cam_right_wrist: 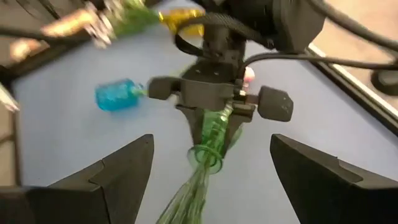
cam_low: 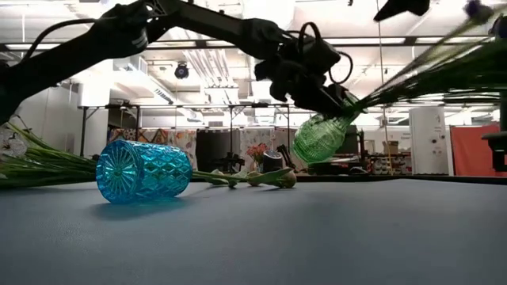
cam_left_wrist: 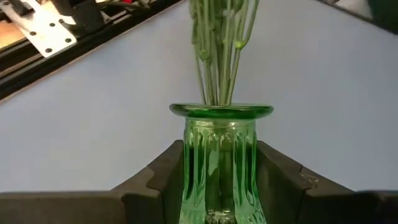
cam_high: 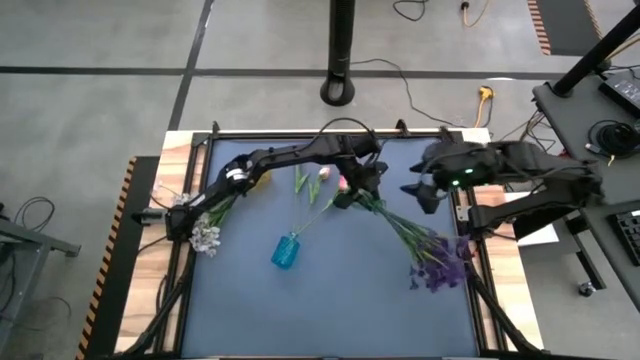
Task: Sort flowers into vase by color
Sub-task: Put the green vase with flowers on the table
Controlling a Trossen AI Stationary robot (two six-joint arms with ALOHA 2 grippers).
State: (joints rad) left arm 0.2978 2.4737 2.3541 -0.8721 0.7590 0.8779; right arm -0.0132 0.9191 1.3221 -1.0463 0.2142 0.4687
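Above tabletop (cam_high: 330,300) centre, green vase (cam_low: 321,136) gripped by left pincer (cam_left_wrist: 217,186), held tilted clear of surface. Purple flowers (cam_high: 437,268) trail from vase mouth toward right pincer (cam_right_wrist: 211,168) (open, nearer blooms).

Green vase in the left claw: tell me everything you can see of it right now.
The ribbed green glass vase is translucent, with a flared round rim and fluted sides. It is off the table, tilted, its mouth pointing toward the right arm. The left claw is shut on its body, one dark finger on each side. A bundle of green stems sits in its mouth, their dark purple blooms in the air above the dark blue table mat. The open right claw faces it nearby without touching.
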